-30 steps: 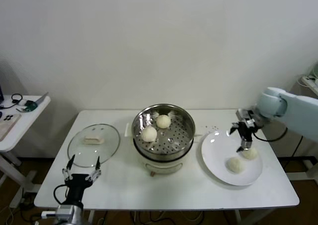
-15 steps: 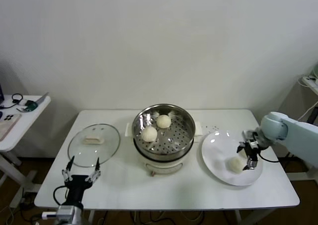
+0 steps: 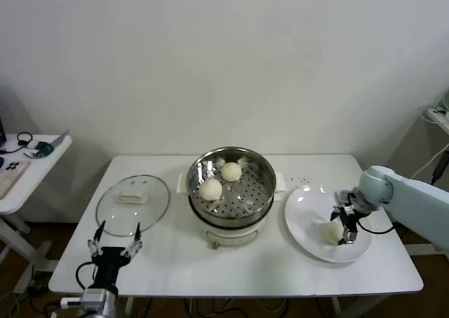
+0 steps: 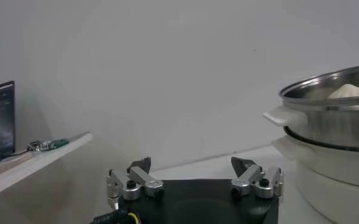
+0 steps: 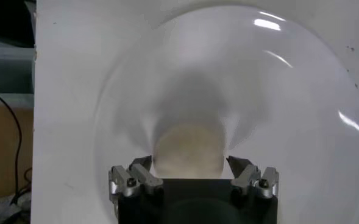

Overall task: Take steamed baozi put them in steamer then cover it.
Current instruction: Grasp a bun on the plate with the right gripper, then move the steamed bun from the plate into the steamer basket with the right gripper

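Right gripper [image 3: 342, 223] sits low over the white plate [image 3: 306, 223], fingers spread around one baozi [image 3: 332, 232], not clamped. Two baozi [image 3: 210, 189] lie in the steamer [image 3: 231, 191]. Left gripper [image 3: 114, 246] parked, spread wide, holding nothing, at the desk [image 3: 231, 265] front.

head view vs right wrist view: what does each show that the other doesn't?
Only the head view: the steamer with two buns on its tray, the glass lid lying on the table to the robot's left, and the left gripper parked open at the table's near edge.

Only the right wrist view: the fingers standing open on either side of the bun, not closed on it.

Both: the white plate, one bun on it, and the right gripper at that bun.
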Available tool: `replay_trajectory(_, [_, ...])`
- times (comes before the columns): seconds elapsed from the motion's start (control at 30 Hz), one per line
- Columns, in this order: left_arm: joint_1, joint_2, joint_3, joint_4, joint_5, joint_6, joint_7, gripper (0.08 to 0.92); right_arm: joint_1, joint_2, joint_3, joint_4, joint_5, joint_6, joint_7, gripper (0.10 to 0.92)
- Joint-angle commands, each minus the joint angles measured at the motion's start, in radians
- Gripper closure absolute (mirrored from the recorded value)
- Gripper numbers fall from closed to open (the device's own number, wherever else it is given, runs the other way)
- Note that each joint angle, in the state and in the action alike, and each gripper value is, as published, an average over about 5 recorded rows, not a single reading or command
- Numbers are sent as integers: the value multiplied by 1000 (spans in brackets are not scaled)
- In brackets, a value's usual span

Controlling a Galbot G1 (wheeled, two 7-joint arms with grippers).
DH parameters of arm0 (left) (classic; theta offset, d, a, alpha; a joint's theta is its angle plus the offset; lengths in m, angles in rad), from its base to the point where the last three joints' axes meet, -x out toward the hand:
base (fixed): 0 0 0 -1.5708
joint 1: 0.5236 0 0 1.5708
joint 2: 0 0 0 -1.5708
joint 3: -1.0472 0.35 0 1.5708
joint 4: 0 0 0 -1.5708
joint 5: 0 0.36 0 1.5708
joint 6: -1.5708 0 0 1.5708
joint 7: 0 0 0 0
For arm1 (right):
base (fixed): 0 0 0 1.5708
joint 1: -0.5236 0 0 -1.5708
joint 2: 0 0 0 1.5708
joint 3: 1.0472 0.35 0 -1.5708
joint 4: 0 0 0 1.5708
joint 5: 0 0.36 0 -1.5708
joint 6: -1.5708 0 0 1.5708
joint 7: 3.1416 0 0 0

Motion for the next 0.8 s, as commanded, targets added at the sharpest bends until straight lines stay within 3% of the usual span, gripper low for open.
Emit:
replay_trajectory(0.03, [-2, 2, 1, 1, 0, 1, -1, 177, -23, 21, 16, -27, -11, 2, -4, 234])
replay_trajectory(0.23, [-4, 3, 1, -1, 0, 3, -1, 177, -14, 20, 16, -28, -6, 5, -7, 326])
replay_trajectory(0.47, [-3, 4, 0, -3, -2, 2, -1, 177, 66, 8, -17, -16, 14, 33, -15, 359])
replay_trajectory(0.8, [5, 4, -1, -11, -2, 0, 0, 177, 569, 100, -312, 52, -45, 392, -82, 355])
